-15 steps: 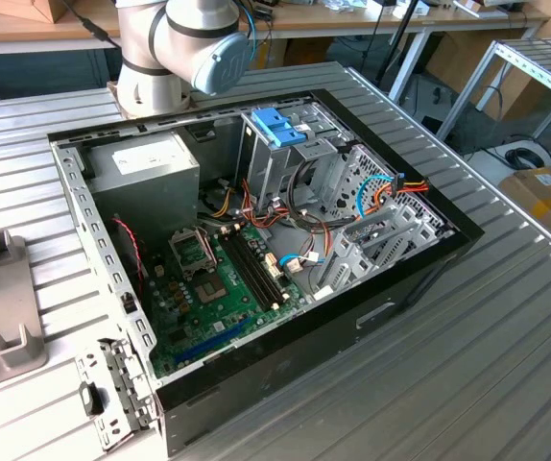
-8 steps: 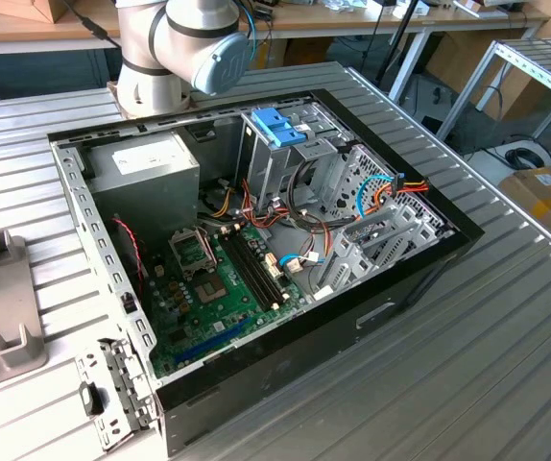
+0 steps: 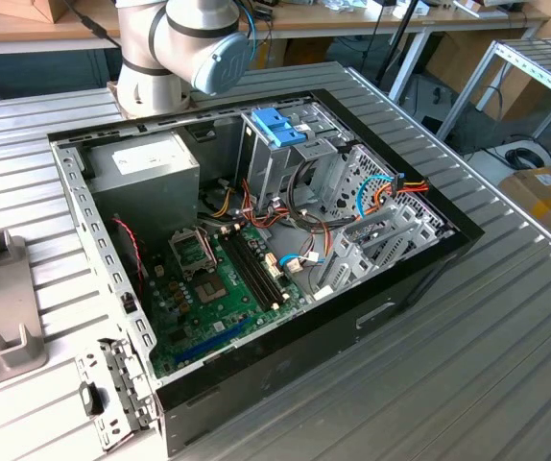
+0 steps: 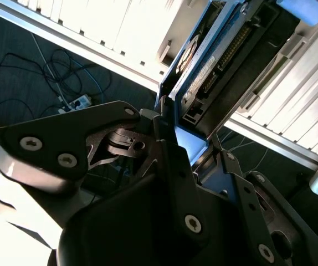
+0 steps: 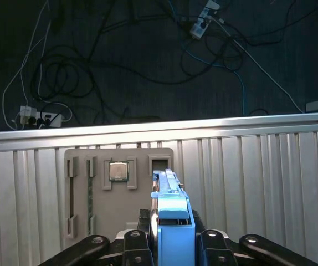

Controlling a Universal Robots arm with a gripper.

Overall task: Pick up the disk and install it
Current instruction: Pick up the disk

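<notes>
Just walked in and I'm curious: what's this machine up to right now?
The arm has its gripper clamped on the disk, held edge-on by its light blue bracket. In the first wrist view the disk hangs over a grey tray on the slatted table. In the exterior view, the open computer case sits on that table.
</notes>
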